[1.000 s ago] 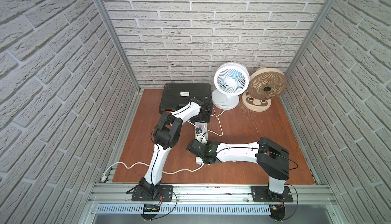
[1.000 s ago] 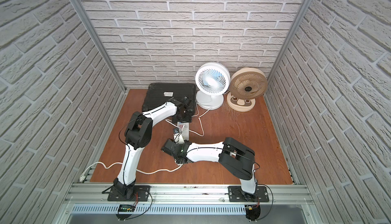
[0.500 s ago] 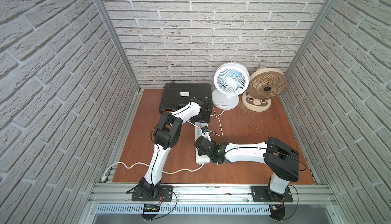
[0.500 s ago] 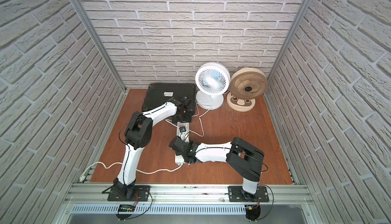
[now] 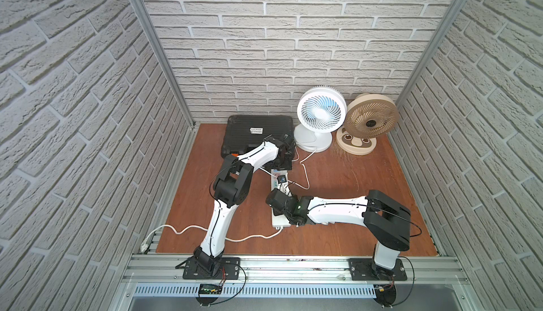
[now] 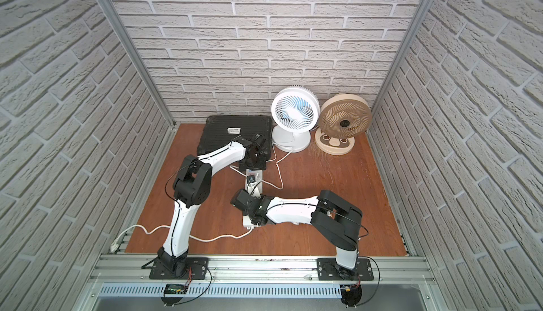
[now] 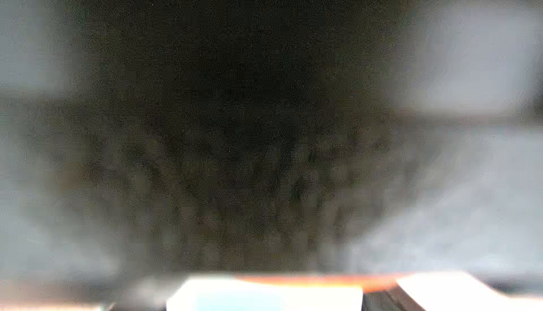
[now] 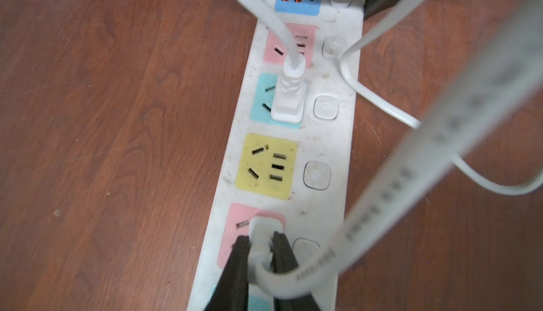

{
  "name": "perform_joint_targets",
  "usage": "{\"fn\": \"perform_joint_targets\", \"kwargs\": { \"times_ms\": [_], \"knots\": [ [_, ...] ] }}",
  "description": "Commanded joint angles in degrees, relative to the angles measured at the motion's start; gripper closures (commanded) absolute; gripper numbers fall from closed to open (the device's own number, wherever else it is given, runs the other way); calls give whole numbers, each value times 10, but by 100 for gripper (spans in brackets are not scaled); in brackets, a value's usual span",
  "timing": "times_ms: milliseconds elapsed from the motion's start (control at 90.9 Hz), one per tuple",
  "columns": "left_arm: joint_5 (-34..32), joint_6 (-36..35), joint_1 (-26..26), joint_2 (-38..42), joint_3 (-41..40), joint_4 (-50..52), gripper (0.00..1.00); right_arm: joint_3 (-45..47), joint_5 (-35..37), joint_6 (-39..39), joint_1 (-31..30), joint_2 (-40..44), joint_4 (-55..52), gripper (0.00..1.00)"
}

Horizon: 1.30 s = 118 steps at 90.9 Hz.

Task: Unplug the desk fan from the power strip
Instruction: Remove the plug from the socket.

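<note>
The power strip (image 5: 279, 222) lies lengthwise at the centre of the brown worktop (image 5: 352, 177) in both top views, with its near end toward the lower edge of the frame. The desk fan (image 5: 320, 112) stands upright at the upper right of centre, against the back wall, between a beige fan (image 5: 371, 118) and a black case (image 5: 258, 136). Its thin cord (image 5: 304, 169) runs from the base down toward the strip. In the right wrist view the right hand (image 8: 260, 252) is at the lower centre. Its two black fingers (image 8: 238, 265) are clamped tight on a white plug (image 8: 265, 227) that stands on the lower pink socket (image 8: 232, 218). A flat white cord (image 8: 405, 177) loops from this plug toward the upper right. Above it the yellow socket (image 8: 266, 165) shows its bare slots, and a second plug (image 8: 289, 101) stands in the teal socket (image 8: 260, 98). The left hand (image 5: 281, 162) is over the far end of the strip, at the edge of the case. How far it is open cannot be told, as the left wrist view is dark and blurred.
</note>
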<state>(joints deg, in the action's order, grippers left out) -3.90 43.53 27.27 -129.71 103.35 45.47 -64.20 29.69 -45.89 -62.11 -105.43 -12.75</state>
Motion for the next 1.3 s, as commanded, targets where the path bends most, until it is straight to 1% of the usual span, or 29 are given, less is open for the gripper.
{"fn": "perform_joint_targets", "kwargs": {
  "times_ms": [0, 110, 319, 528, 671, 880, 1122, 1287],
  "knots": [
    [-10, 7, -8, -61, -33, 32, 100, -39, 36, 2, -18, -21, -37, 97],
    [-10, 7, -6, -59, -36, 30, 100, -63, 46, 3, -26, -36, -61, 97],
    [-10, 8, -5, -58, -37, 29, 100, -51, 46, 2, -27, -28, -47, 97],
    [-14, 7, -5, -51, -44, 26, 100, -2, 40, -8, -21, -1, 2, 97],
    [-14, 8, -5, -46, -48, 23, 100, 37, 12, -25, -5, 22, 39, 97],
    [-13, 8, -5, -46, -52, 22, 100, 68, -14, -43, 9, 39, 66, 97],
    [-11, 8, -5, -46, -49, 21, 100, 53, -10, -39, 8, 35, 44, 97],
    [-9, 8, -4, -47, -49, 20, 100, 17, 5, -28, -2, 17, 6, 97]
  ]
}}
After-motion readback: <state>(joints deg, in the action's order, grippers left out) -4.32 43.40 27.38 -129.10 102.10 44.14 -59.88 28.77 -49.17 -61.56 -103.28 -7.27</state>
